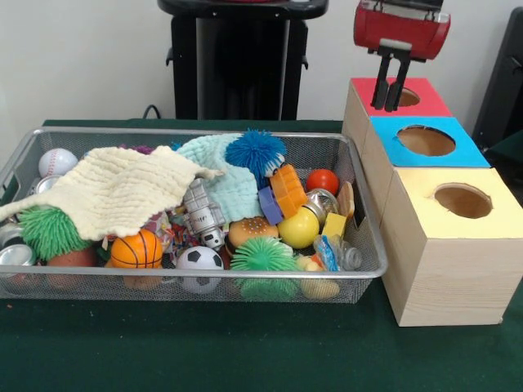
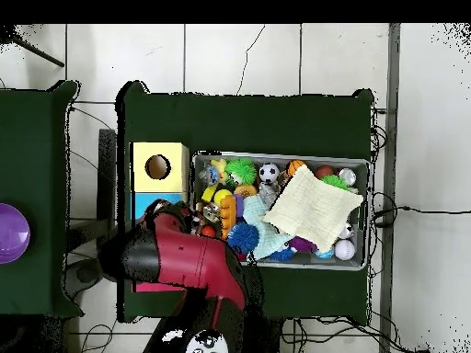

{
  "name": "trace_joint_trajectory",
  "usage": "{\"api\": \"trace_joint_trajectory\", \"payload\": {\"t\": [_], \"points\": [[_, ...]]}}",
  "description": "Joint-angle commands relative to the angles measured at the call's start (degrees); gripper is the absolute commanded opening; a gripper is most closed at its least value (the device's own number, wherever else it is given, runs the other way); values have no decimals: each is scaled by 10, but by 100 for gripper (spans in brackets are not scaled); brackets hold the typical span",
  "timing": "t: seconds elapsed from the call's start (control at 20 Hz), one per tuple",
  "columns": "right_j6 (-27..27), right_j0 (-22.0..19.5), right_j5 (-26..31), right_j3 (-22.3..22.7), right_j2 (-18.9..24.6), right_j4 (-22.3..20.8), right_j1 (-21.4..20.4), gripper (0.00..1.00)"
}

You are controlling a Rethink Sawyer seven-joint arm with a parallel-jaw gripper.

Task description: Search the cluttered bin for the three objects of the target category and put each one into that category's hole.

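Green felt covers the table (image 1: 245, 351), right up to the near edge in front of the bin (image 1: 196, 282). Its silver wire mesh walls and thick metal rim enclose a heap: a spiky green ball (image 1: 263, 257) against the near wall, a soccer ball (image 1: 199, 260) and a small ribbed basketball (image 1: 136, 249) to its left, and a smooth yellow ball (image 1: 299, 229) behind it. At the near right corner lies a clear, crinkled, glossy plastic piece (image 1: 345, 256), seemingly one of the three objects; the other two I cannot pick out. A waffle-textured cream cloth (image 1: 106, 192) drapes over the left half, with a pale blue cloth (image 1: 225, 175) and a fuzzy blue ball (image 1: 255, 153) farther back, and a baseball (image 1: 57, 162) in the far left corner.

Right of the bin, touching its right wall, stand three wooden boxes in a row, each with a round hole: yellow top (image 1: 458, 204) nearest, blue top (image 1: 425, 141) next, red top (image 1: 396, 96) farthest. The gripper (image 1: 391, 104) hangs from a red housing over the blue box's edge, its dark fingers close together and holding nothing.
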Motion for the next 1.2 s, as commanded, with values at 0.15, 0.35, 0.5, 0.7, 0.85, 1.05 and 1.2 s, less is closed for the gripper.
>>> {"api": "trace_joint_trajectory", "payload": {"t": [0.15, 0.35, 0.5, 0.7, 0.85, 1.05, 1.2], "points": [[98, -24, -27, -14, 15, 3, 0, 0], [133, -59, -151, -3, 71, 21, 21, 0], [151, -60, -186, -5, 79, 34, 41, 0], [134, -92, -213, -3, 100, 31, 48, 0], [129, -108, -233, 5, 119, 26, 56, 0], [102, -122, -229, 6, 141, 8, 81, 0], [102, -111, -235, 3, 134, 10, 95, 0]]}}
